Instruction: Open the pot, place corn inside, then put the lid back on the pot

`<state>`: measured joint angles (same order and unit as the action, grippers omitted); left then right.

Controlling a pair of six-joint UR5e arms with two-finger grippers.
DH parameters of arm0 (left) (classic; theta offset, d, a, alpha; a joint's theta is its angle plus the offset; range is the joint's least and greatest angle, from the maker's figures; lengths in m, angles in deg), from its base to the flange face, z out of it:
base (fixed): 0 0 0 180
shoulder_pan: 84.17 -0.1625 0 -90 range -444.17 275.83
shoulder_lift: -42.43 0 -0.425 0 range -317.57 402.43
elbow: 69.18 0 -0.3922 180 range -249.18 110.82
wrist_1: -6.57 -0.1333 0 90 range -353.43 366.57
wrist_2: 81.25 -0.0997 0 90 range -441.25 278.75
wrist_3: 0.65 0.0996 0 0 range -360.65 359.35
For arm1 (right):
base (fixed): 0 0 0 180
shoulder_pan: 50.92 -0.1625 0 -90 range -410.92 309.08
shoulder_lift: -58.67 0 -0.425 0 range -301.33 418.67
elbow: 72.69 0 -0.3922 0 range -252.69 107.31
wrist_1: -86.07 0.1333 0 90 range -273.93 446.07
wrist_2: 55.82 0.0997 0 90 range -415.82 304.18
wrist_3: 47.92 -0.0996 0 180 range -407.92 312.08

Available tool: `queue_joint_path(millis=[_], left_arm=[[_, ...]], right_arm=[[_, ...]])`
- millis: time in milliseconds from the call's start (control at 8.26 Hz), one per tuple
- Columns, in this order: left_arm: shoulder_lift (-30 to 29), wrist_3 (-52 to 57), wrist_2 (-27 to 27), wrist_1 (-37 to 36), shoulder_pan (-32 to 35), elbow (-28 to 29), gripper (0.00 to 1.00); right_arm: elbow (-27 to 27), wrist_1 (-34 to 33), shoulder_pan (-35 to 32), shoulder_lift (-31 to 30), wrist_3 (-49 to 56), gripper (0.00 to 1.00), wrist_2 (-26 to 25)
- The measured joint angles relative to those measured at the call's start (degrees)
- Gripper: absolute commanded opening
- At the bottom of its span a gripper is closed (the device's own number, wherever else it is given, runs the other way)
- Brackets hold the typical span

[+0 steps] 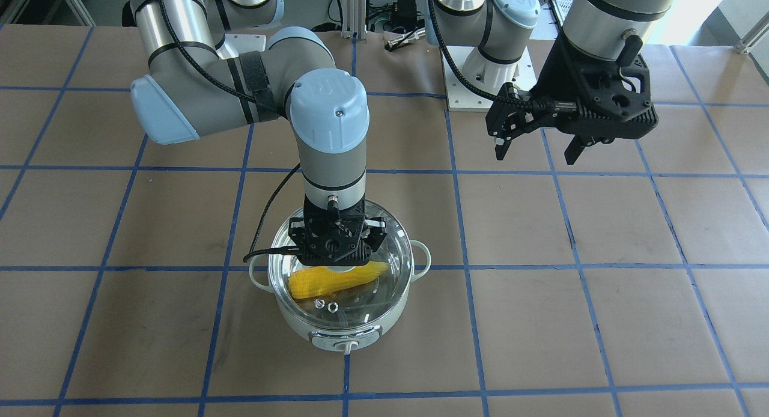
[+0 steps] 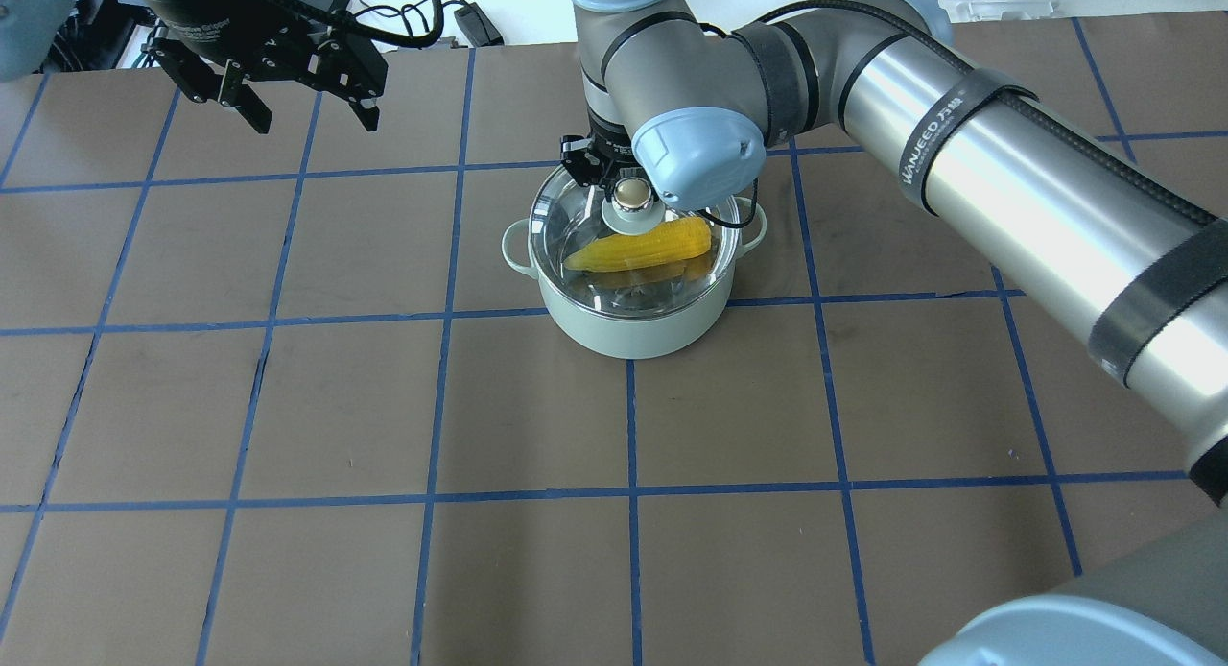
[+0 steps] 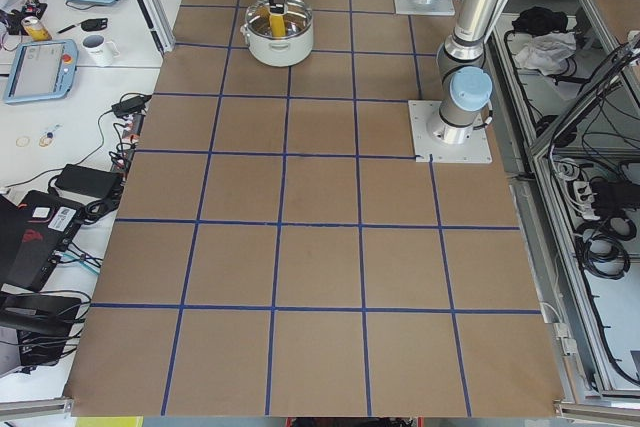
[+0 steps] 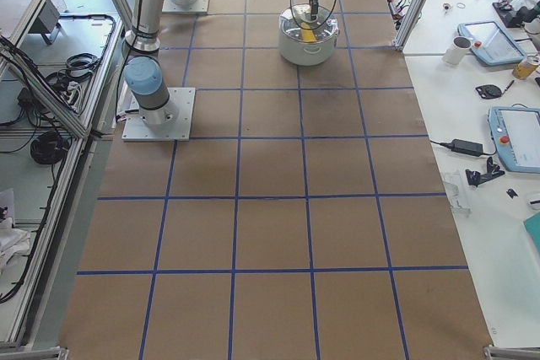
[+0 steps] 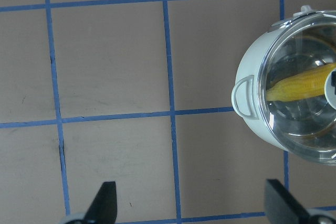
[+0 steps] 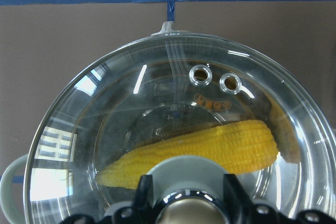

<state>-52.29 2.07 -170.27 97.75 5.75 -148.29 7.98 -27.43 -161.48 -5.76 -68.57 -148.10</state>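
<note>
The pale mint-green pot (image 1: pixel 345 330) stands on the table with the clear glass lid (image 1: pixel 393 255) resting on its rim. The yellow corn (image 1: pixel 312 283) lies inside, seen through the glass, also in the overhead view (image 2: pixel 638 247) and the right wrist view (image 6: pixel 210 145). My right gripper (image 1: pixel 334 264) points straight down over the lid's middle, its fingers (image 6: pixel 143 190) on both sides of the beige knob (image 2: pixel 630 192), shut on it. My left gripper (image 1: pixel 534 157) hangs open and empty well away from the pot, above bare table (image 5: pixel 191 203).
The brown table (image 2: pixel 288 407) is marked with blue tape lines. The right arm's elbow and forearm (image 2: pixel 1007 167) stretch over the table's right side. The arm bases and cables sit at the far edge.
</note>
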Motion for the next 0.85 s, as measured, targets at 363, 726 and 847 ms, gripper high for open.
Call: queue_joint_path(millis=[363, 726, 847], left_arm=[[0.1, -0.1, 0.0, 0.0, 0.0, 0.1, 1.00], [0.0, -0.1, 0.0, 0.0, 0.0, -0.2, 1.00], [0.0, -0.1, 0.0, 0.0, 0.0, -0.3, 1.00]], right_arm=[[0.0, -0.6, 0.0, 0.2, -0.1, 0.30, 0.1], [0.8, -1.3, 0.1, 0.2, -0.1, 0.40, 0.1], [0.9, -1.4, 0.0, 0.2, -0.1, 0.78, 0.1]])
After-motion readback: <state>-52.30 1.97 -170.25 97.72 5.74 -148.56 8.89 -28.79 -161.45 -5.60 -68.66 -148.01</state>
